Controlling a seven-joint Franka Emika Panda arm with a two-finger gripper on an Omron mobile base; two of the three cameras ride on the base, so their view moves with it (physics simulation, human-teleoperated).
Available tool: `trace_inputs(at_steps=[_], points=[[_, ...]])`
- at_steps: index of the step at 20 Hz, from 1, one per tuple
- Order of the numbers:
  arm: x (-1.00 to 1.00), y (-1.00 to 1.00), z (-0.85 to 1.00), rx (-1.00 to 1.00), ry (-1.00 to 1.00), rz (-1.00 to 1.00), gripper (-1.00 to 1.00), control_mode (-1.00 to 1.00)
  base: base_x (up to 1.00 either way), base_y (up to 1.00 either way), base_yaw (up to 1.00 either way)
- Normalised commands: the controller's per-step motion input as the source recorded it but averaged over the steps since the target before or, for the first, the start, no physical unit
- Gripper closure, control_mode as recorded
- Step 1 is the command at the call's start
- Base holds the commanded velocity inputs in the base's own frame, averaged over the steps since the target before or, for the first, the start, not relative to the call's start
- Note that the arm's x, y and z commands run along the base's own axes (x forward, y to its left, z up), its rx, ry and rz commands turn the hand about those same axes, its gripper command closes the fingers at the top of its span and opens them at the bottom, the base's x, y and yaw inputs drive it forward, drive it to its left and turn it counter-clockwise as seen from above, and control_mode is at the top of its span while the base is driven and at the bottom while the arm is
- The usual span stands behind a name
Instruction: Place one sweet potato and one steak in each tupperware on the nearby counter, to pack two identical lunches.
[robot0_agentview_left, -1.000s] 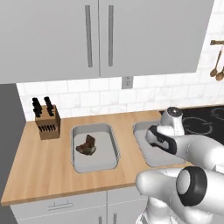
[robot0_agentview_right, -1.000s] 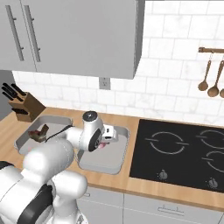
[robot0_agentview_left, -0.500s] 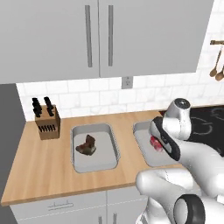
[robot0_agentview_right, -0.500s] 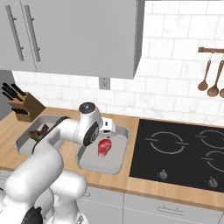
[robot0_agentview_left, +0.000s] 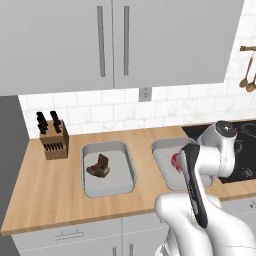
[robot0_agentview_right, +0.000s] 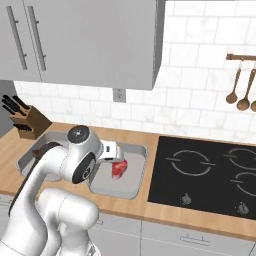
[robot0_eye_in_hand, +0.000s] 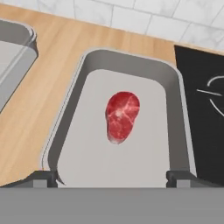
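Moved since earlier: a second ago the arm lay low over the right tray and hid its floor; now the hand is lifted back, the fingers have spread, and a red steak lies uncovered in that tray.
Counter: long wood-grain top; both trays sit on it side by side, with a strip of wood between them.
Stovetop: black, just beside the right tray at its 3 o'clock in the right base view.
Left tupperware: at 9 o'clock of the other tray in the left base view; it holds a dark brown lump near its middle. I cannot tell whether that lump is one food or two.
Right tupperware: grey, rimmed; its floor is bare apart from the steak.
Gripper: fingers wide apart, nothing between them, tips at 6 o'clock of the hand view, above the tray's near rim.
Knife block: at 10 o'clock of the left tray, by the wall.
Steak: raw red, flat near the centre of the right tray, clear of every wall.
Done, by my reading: steak delivered to the right tray; left tray at least partly filled.
Left, by my reading: a sweet potato for the right tray.
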Motion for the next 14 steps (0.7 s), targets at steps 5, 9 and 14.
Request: trace_inputs(at_steps=[5,9,14], points=[[-0.47,0.65,0.28,-0.17,-0.24,0.03,-1.0,-1.0,0.0,0.0,0.0],[-0.41,0.43,0.1,-0.12,-0.17,0.04,-1.0,1.0,-0.22,0.11,0.01],[0.0,0.0,0.0,0.0,0.0,0.0,-1.0,1.0,-1.0,0.21,0.04]])
